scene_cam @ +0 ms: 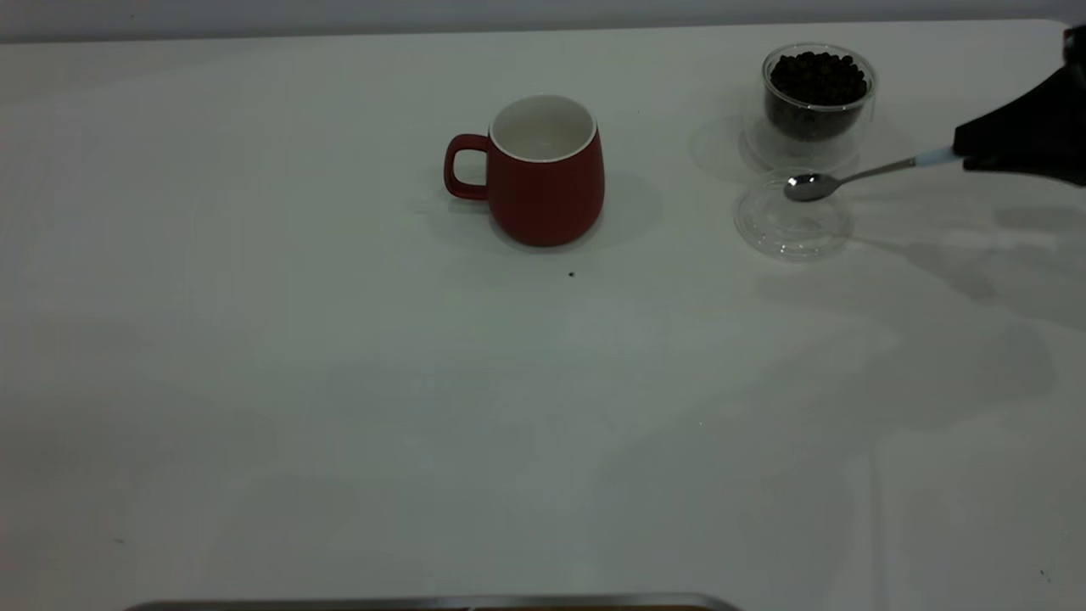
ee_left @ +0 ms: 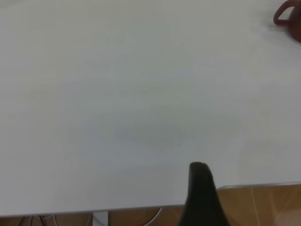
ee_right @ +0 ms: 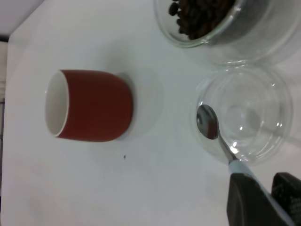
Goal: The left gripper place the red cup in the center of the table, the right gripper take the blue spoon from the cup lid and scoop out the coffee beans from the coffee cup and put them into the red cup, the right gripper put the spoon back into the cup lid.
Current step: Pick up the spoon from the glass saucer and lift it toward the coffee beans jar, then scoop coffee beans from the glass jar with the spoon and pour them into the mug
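At the counter's (scene_cam: 254, 382) right edge, the right hand (scene_cam: 976, 157) is closed on the blue spoon's (scene_cam: 848, 176) pale handle, its empty bowl held over the cup lid's (scene_cam: 793, 227) rim. Just behind the lid stands the coffee cup (scene_cam: 817, 106) full of coffee beans (scene_cam: 817, 78), while the red cup (scene_cam: 543, 170) sits upright mid-counter, handle pointing left. Only 1 dark finger of the left hand (ee_left: 201, 197) shows, well apart from the cups, but the hand is open.
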